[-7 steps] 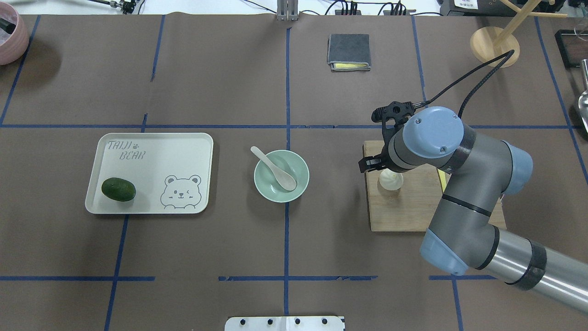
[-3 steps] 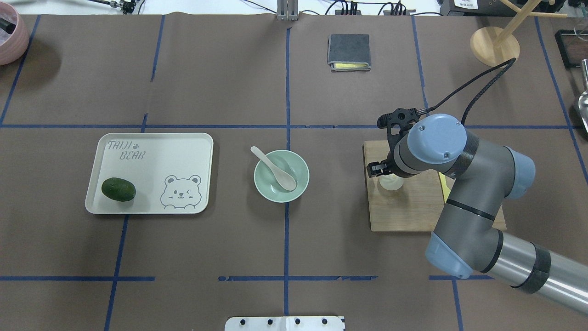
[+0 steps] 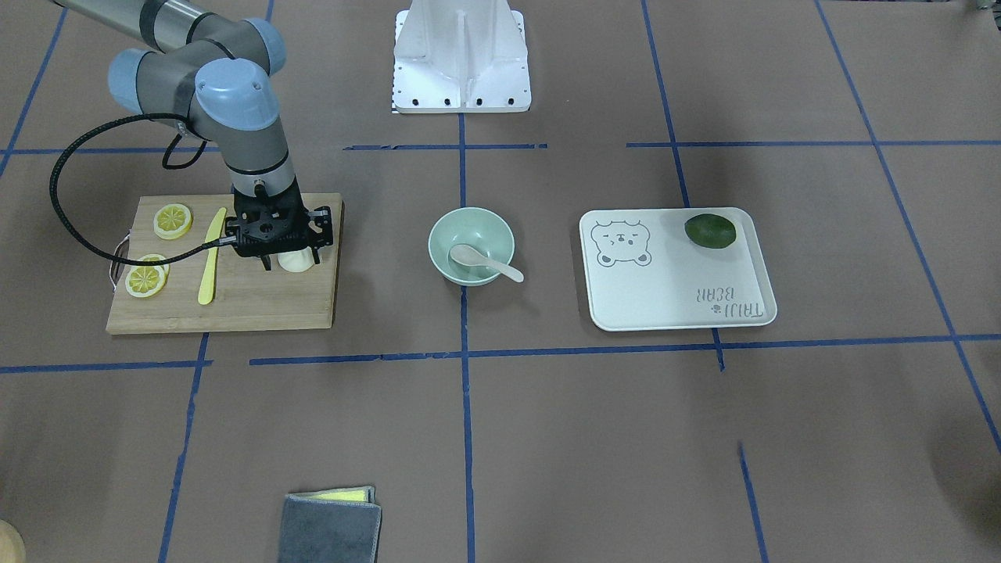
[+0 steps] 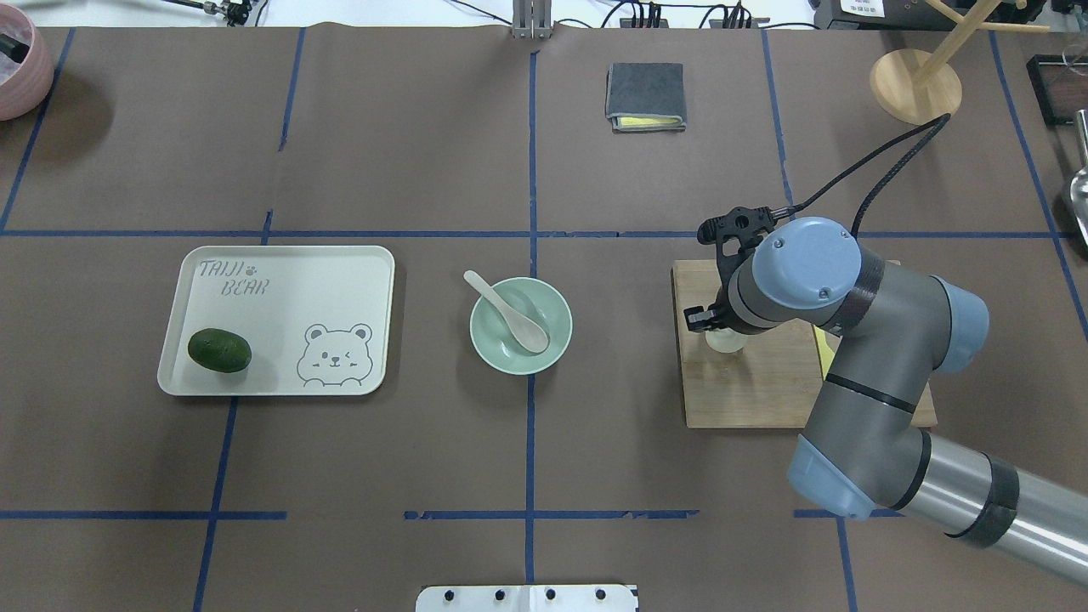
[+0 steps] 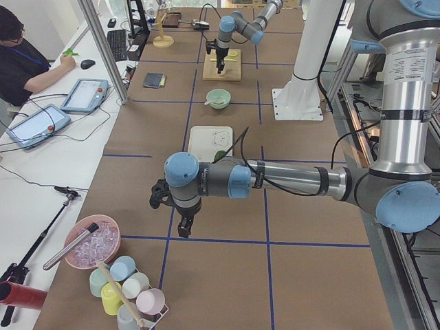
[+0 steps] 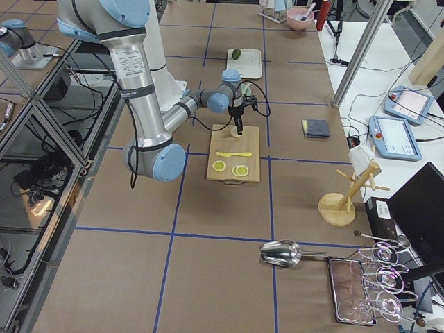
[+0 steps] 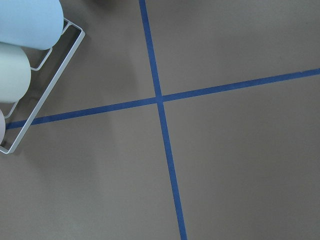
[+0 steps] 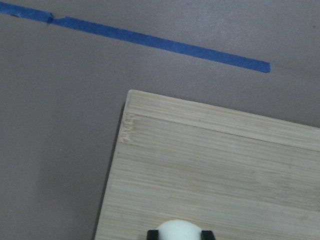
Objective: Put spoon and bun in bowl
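A small white bun [image 3: 298, 263] sits on a wooden cutting board [image 3: 258, 306], near the board's edge that faces the bowl. The right gripper [image 3: 289, 259] points straight down over it, jaws spread, one black fingertip [image 8: 152, 234] on each side of the bun and close against it; no squeeze shows. The pale green bowl [image 3: 438, 244] stands well apart at the table's centre, and the beige spoon [image 3: 478, 262] already lies in it, handle resting over the rim. The step in hand looks like grasping the bun. To do it well, close gently on the widest part, since a round bun may slip or squash, then lift clear of the board before crossing. A yellow knife [image 3: 209, 258] and lemon slices [image 3: 173, 220] lie beyond on the board. The right arm reaches in bent at the elbow, wrist vertical. The left gripper [image 5: 183, 227] hangs high over bare table far away; whether it is spread or closed cannot be told.
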Robot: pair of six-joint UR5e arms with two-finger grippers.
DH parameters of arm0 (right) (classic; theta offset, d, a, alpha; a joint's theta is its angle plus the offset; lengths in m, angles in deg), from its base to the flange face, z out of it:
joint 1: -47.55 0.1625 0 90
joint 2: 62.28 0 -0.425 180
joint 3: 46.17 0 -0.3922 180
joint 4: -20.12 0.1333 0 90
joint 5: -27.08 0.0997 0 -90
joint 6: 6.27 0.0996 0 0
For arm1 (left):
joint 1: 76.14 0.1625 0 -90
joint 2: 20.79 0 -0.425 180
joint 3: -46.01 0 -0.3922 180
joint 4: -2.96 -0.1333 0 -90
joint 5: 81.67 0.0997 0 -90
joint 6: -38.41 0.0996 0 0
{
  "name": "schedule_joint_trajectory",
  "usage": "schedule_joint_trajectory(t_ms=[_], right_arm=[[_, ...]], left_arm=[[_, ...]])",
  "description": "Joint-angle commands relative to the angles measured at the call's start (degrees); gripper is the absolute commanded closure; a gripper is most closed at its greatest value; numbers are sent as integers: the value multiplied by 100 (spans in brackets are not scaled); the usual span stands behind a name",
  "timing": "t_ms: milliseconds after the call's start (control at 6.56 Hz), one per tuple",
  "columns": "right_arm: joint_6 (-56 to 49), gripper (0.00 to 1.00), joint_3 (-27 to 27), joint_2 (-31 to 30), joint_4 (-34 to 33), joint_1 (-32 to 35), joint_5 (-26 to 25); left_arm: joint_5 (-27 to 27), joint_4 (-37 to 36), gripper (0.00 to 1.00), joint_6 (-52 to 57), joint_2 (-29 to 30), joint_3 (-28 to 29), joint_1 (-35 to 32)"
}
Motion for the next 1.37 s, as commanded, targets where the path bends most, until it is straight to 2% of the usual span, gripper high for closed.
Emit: schedule_joint_trajectory(t_ms=[0,305,457,762,914,1067,1219], right_arm=[[34,100,-34,9,-1,-17,-29],[157,100,-261,105,-10,-43,-21],[506,100,-280,488,-158,-96,-12],[1087,100,-80,1909,-1446,-210,-29],[1533,100,540,2560,-1451,-350,-151],[1668,100,1059,2932,-1442,-490,-422],[1678,73,1134,2936,-1399,-553,-468]], left_arm=[[-5,0,0,-9,25,-22,0],[-5,0,0,-9,25,-22,0],[-5,0,0,-9,25,-22,0],[-5,0,0,-9,25,-22,0],[-5,0,0,-9,25,-22,0],[-5,0,0,-9,25,-22,0],[-5,0,0,0,25,-4,0]])
